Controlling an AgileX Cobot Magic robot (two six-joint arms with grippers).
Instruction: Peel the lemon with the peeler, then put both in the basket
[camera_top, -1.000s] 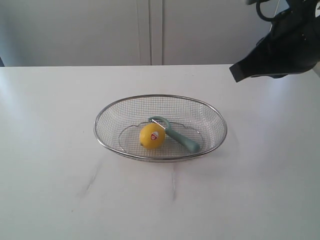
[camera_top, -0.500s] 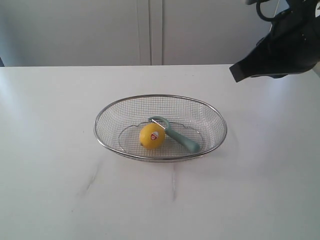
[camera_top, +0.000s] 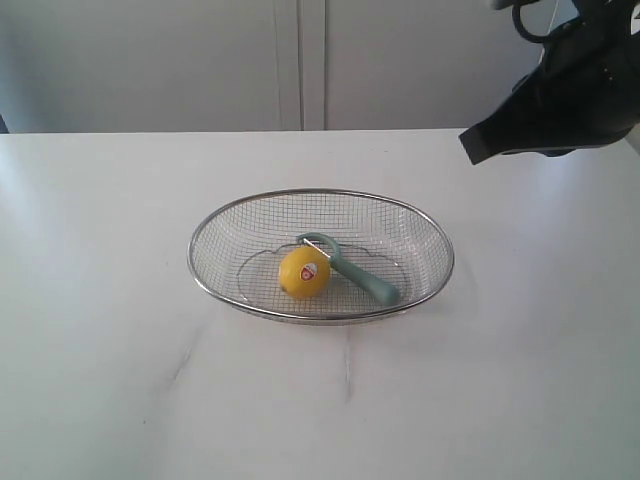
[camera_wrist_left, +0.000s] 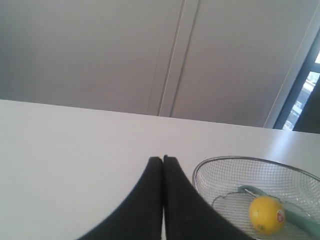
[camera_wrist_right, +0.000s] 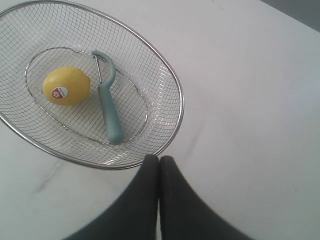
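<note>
Exterior view: basket (camera_top: 320, 192) sat near the middle of the white table (camera_top: 120, 350), with both task items inside it. The lemon (camera_top: 304, 272) lay on the mesh floor just off the basket's centre toward 7 o'clock, its red-and-white sticker (camera_top: 308, 271) facing the camera. The peeler (camera_top: 362, 278) lay flat beside it, with the curved head at about 1 o'clock from the lemon and the handle running off toward 4 o'clock, ending short of the rim. Head and lemon were just beside each other; I could not tell whether they touched. The right arm hung dark above the table at roughly 2 o'clock from the basket, well apart from it. Right wrist view: the right gripper (camera_wrist_right: 159, 158) had its fingers pressed together with nothing between them. The basket's rim lay near the tips without touching, and the lemon and peeler were farther in. Left wrist view: the left gripper (camera_wrist_left: 163, 159) was likewise closed tight and empty above bare tabletop. The basket lay ahead and off to one side, and the lemon showed inside it, apart from the tips. The left arm was out of the exterior frame.
</note>
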